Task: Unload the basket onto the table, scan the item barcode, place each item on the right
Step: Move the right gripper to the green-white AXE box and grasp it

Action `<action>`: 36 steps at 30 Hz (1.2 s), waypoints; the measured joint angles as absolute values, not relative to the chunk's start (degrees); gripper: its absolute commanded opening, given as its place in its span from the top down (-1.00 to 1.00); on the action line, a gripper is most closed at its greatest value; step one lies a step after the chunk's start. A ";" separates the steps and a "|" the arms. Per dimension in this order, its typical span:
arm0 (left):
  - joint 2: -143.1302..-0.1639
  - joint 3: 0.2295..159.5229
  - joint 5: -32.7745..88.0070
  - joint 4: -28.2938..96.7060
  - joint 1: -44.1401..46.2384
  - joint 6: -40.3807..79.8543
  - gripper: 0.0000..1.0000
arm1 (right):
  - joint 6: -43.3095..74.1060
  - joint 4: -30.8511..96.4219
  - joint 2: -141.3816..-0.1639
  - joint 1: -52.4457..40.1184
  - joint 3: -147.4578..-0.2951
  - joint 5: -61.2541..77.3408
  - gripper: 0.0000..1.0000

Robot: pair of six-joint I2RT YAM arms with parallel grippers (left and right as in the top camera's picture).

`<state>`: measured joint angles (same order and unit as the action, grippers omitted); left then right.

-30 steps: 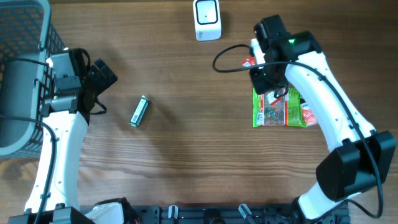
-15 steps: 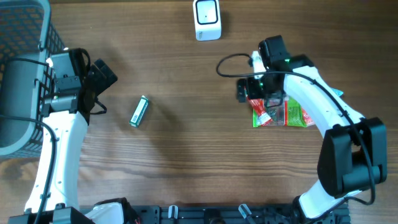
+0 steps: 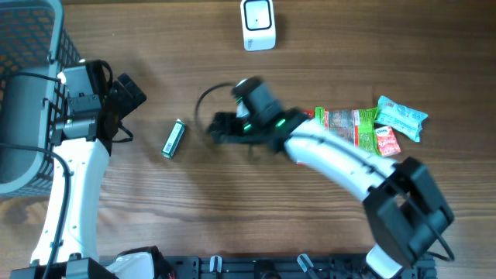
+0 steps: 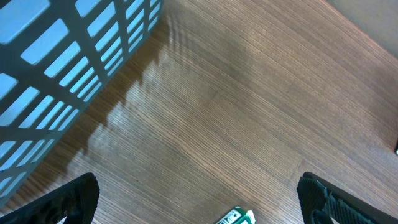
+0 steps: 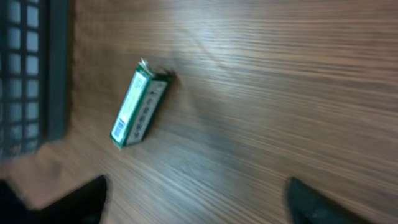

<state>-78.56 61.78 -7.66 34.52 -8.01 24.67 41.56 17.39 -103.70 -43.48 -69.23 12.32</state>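
Green pack (image 3: 173,139) lies flat on the tabletop (image 3: 232,217), left of centre. The right claw (image 3: 219,128) has left the snack packets (image 3: 353,124) at right and swung over near it, spread wide, empty, so this is likely the next thing to scan.

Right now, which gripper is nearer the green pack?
Right. In the overhead view the right gripper sits just right of the green pack; the left gripper is farther, up-left of it by the basket.
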 measured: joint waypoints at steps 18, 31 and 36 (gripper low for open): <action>-78.56 61.78 -7.66 34.50 -8.01 24.67 -1.00 | 44.99 13.85 -104.71 -54.19 -69.10 -8.01 -1.00; -78.56 61.78 -7.66 34.06 -8.01 24.69 -1.00 | 54.30 10.79 -104.75 -54.19 -68.95 -2.50 -0.56; -78.56 61.78 -7.66 34.04 -8.01 24.67 -1.00 | 63.33 10.68 -104.86 -54.19 -71.11 1.37 -0.49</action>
<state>-78.56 61.78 -7.66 34.04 -8.01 24.67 63.33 10.68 -104.86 -54.19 -71.11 1.37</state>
